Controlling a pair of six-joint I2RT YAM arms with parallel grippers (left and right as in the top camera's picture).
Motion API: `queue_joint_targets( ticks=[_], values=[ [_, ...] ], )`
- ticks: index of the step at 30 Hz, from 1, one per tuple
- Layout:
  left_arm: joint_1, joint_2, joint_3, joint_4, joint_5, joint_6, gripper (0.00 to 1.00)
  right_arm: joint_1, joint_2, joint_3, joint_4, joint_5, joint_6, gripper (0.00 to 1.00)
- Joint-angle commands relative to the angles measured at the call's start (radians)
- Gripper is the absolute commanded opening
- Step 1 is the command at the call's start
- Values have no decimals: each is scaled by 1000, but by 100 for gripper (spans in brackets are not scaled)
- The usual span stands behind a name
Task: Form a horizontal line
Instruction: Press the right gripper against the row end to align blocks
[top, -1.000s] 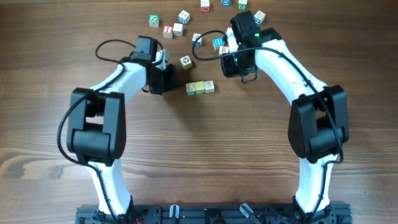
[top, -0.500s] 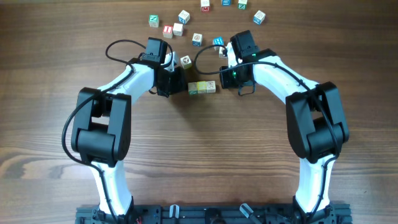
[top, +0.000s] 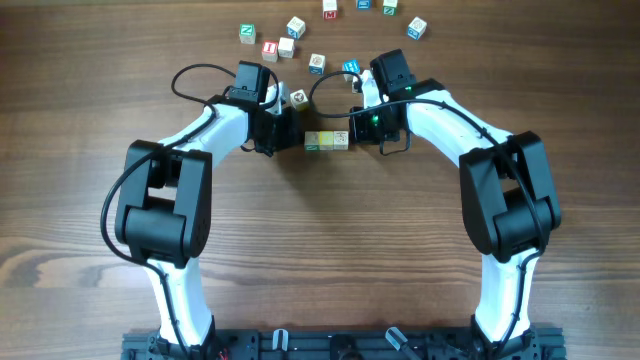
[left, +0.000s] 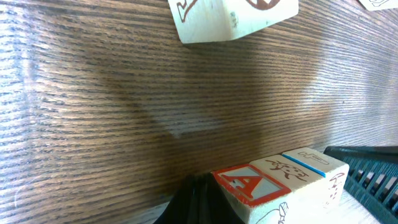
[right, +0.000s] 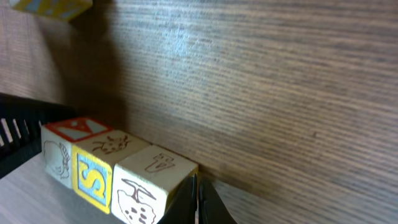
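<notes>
Dark wood grain covers the desk (top: 320, 250), seen from overhead. Toward 12 o'clock from its middle lies the row (top: 326, 141): three small cubes edge to edge, running from 9 to 3 o'clock, one with a green mark at the 9 o'clock end, a pale yellow one in the middle and a white one at the 3 o'clock end.

At the row's 9 o'clock end sits the left claw (top: 289, 135), its jaws closed on nothing. In its own wrist view its dark tip (left: 196, 202) is right by the corner of the nearest cube, whose top has a red A; whether they touch I cannot tell. The row (left: 280, 183) runs away from it toward 3 o'clock.

The right claw (top: 357, 130) is at the 3 o'clock end, also closed and empty. Its wrist view shows the fingers pressed together (right: 196, 198) just beside the nearest white cube of the row (right: 112, 168), whose middle cube has a yellow S on white.

One loose cube (top: 298, 98) lies near the row at 11 o'clock, beside the left claw. More cubes (top: 287, 46) are scattered further toward 12 o'clock.
</notes>
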Motion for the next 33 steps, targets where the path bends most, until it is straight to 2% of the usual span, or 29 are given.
queue_joint_targets(
  ticks=[1,11,23,33],
  values=[
    [-13,108,-63,-15,-125,24,4,3,-12,-13,-13,-53,7,5],
    [-10,108,-63,-28,-195,20,4,3,-12,-13,-30,-52,4,5],
    [0,108,-62,-28,-196,19,4,3,-12,-12,-56,7,5,4],
    [0,108,-63,-58,-196,12,4,3,-12,-12,-33,-17,6,5]
  ],
)
